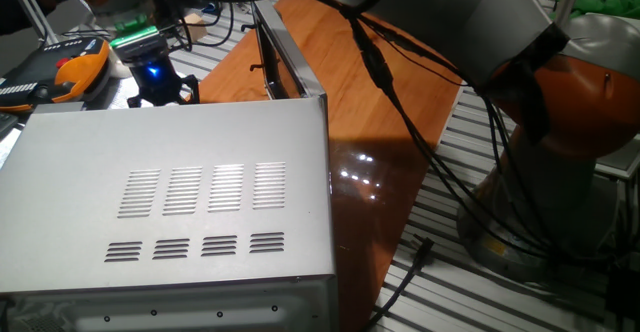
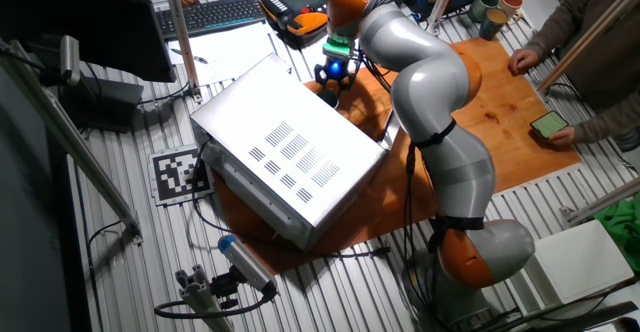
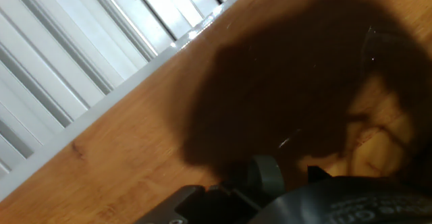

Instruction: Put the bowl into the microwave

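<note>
Bowl, small, round and of dull silver-grey metal, shows in one fixed view as a small rim right below the pincer's fingers. There is also a dark rounded mass [image 3: 351, 200] at the bottom edge of the hand view, right against the pincer's own hardware, and it may be the bowl or only part of the hand. The black two-finger pincer [image 2: 335, 75], with a blue light glowing on its body, hangs low over the orange-brown wooden tabletop [image 2: 500, 102]. Its fingers stand apart, but I cannot tell whether they are clamped on anything. The large boxy silver-grey metal microwave [image 2: 290, 152], with rows of vent slots in its top panel, sits just beside the pincer, which is on its front side. In one fixed view the pincer [image 1: 158, 77] shows just past the far edge of that top panel [image 1: 190, 192]. The microwave's dark-framed hinged door [image 1: 283, 57] stands swung open, to the side of the pincer. Below the pincer, the hand view shows wood grain under a broad shadow. Pale ribbed metal table slats [image 3: 61, 55] begin just past the wooden edge. An orange and black hand-held control pendant [image 2: 295, 0] lies near the pincer, on the side away from the microwave. A dark computer keyboard [image 2: 215, 12] lies farther off.
</note>
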